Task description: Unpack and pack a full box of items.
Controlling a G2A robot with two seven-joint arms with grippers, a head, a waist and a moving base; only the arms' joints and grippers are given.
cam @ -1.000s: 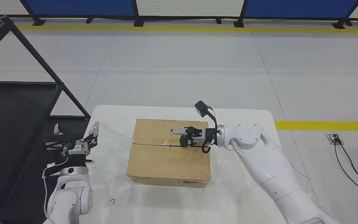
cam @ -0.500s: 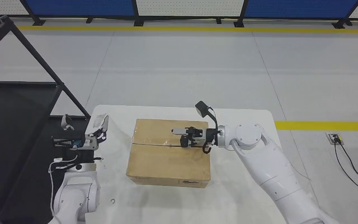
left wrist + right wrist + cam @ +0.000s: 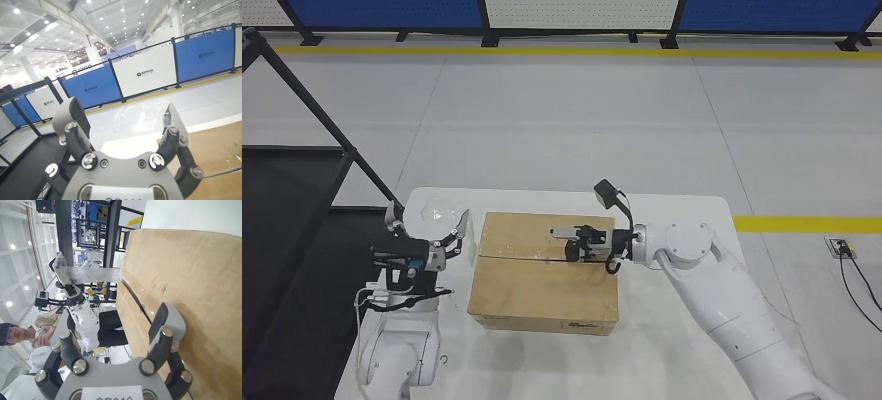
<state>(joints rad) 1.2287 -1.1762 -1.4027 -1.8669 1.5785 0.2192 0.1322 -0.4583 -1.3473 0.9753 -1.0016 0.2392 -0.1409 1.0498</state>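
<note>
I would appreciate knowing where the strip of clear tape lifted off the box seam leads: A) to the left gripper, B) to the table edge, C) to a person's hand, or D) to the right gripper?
A: the clear tape runs from the seam of the box to one finger of the open left gripper.

the box is plain brown card, with a dark seam and a few dark pen marks on top. the tape is clear and glossy. the table is white. the left gripper and right gripper have pale grey fingers, black ribbed pads, black links and silver screws. the right arm is white. the floor is light grey with yellow lines. the fence has blue and white dotted panels in black frames.
</note>
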